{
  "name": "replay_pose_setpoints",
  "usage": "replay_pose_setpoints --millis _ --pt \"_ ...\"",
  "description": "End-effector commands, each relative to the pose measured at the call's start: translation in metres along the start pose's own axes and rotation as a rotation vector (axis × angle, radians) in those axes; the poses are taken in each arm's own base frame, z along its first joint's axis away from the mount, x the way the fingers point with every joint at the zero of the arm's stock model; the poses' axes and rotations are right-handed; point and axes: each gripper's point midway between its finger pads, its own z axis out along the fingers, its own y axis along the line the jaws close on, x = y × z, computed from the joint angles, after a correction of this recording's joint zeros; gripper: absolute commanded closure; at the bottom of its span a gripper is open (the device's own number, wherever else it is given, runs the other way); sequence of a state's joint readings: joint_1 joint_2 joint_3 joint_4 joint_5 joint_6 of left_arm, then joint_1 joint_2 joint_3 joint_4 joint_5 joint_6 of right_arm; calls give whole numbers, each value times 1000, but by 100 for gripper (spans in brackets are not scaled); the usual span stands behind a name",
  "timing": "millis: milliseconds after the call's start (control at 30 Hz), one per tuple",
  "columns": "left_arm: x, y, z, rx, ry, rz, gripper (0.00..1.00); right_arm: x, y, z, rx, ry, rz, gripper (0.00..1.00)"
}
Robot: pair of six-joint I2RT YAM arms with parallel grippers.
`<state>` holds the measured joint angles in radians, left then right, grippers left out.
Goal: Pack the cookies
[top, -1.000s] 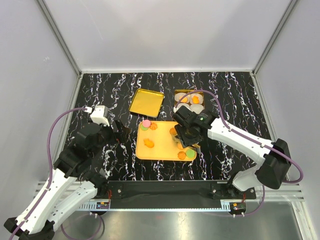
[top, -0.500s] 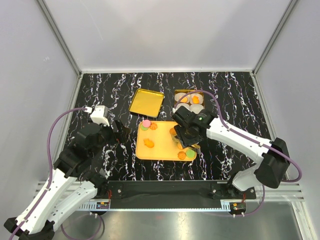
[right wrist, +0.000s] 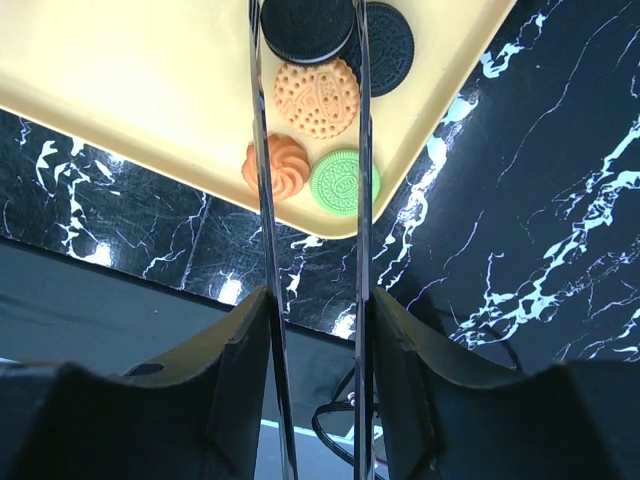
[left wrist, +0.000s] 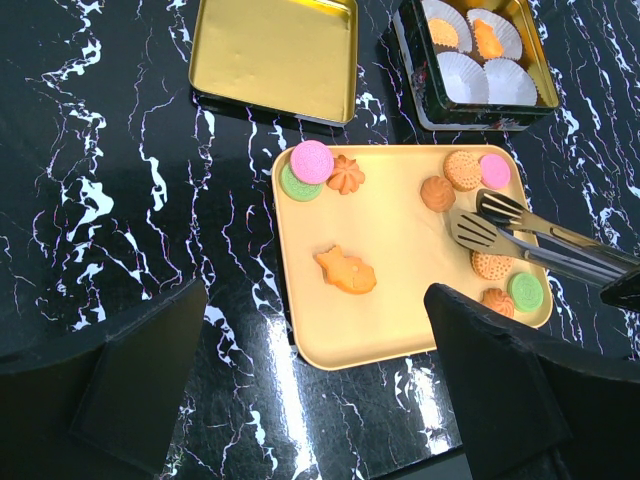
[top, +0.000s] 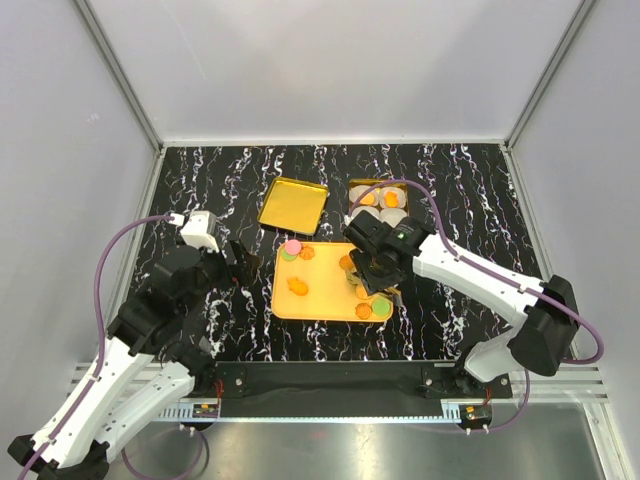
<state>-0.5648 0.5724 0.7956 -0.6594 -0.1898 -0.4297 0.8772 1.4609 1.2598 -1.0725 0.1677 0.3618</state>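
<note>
The cookies lie on a yellow-orange tray (top: 320, 300). In the left wrist view a pink disc (left wrist: 312, 161), a green disc (left wrist: 296, 185), an orange swirl (left wrist: 346, 174) and an orange fish shape (left wrist: 346, 270) lie on its left half. My right gripper (top: 372, 262) is shut on metal tongs (left wrist: 520, 240) over the tray's right side. In the right wrist view the tongs (right wrist: 262, 200) are spread. Between their arms are a round orange cookie (right wrist: 316, 97) and a black one (right wrist: 307, 28). My left gripper (top: 240, 265) is open and empty, left of the tray.
A dark tin (top: 378, 200) with white paper cups stands behind the tray; two cups hold orange cookies (left wrist: 445, 33). Its gold lid (top: 293, 205) lies to the tin's left. An orange swirl (right wrist: 275, 167) and a green cookie (right wrist: 344, 182) sit at the tray's near right corner.
My right gripper and the tongs have stayed in place over the tray's right side. My left arm has not moved.
</note>
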Motion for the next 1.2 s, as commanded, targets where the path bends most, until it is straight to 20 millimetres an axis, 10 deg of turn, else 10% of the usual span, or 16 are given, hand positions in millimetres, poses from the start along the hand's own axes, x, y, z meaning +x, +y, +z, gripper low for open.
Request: replay_pose_setpoints --millis 0,467,733,1167 --pt "-8 -7 0 30 -31 2 1 -18 0 -23 2 -76 -11 52" --pt "-7 -7 1 33 -27 3 1 -60 -9 -55 13 -207 20 52" --pt "-8 -9 1 41 -29 2 1 -113 -50 -64 37 -304 147 52" --pt "-6 -8 0 41 -26 4 1 -163 -80 -19 109 -279 218 51"
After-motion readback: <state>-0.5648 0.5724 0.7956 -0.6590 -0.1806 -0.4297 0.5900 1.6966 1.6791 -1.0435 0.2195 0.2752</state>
